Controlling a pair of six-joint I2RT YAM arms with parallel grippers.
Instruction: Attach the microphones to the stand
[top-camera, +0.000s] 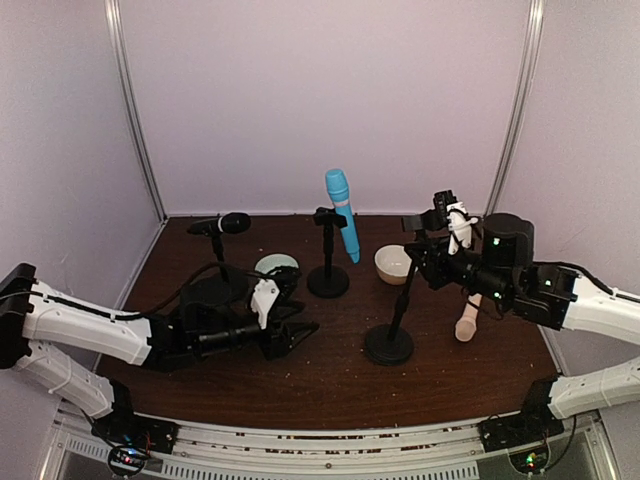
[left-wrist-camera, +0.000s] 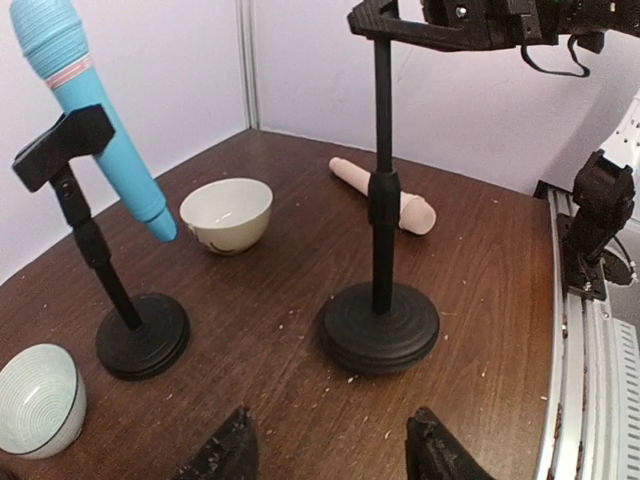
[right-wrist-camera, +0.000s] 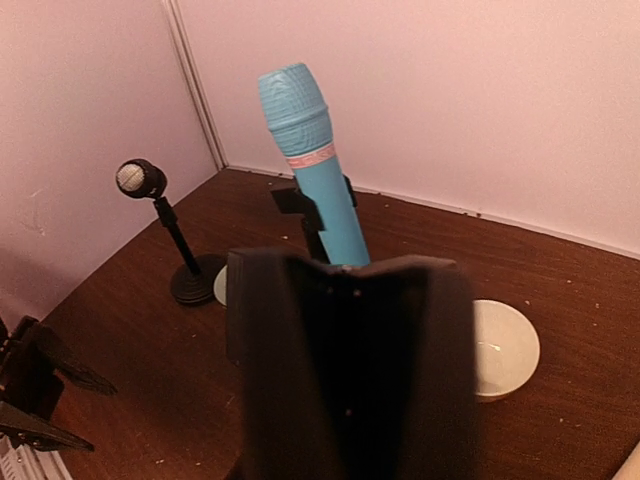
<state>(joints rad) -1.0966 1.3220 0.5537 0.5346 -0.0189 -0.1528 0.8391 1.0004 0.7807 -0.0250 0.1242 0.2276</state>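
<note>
The light blue microphone (top-camera: 342, 213) sits clipped in the middle stand (top-camera: 328, 280), head up; it also shows in the left wrist view (left-wrist-camera: 95, 110) and the right wrist view (right-wrist-camera: 315, 170). The black microphone (top-camera: 225, 223) lies in the left stand's clip. The cream-beige microphone (top-camera: 468, 318) lies on the table at the right, beside the empty right stand (top-camera: 389, 344). My right gripper (top-camera: 420, 245) is closed on that stand's clip (right-wrist-camera: 350, 370), which hides its fingers in the wrist view. My left gripper (top-camera: 300, 318) is open and empty, well above the table (left-wrist-camera: 332, 420).
A cream bowl (top-camera: 393, 264) stands between the middle and right stands. A pale green bowl (top-camera: 276, 264) stands behind my left gripper, next to the left stand's base. Walls close the back and sides. A rail runs along the near edge.
</note>
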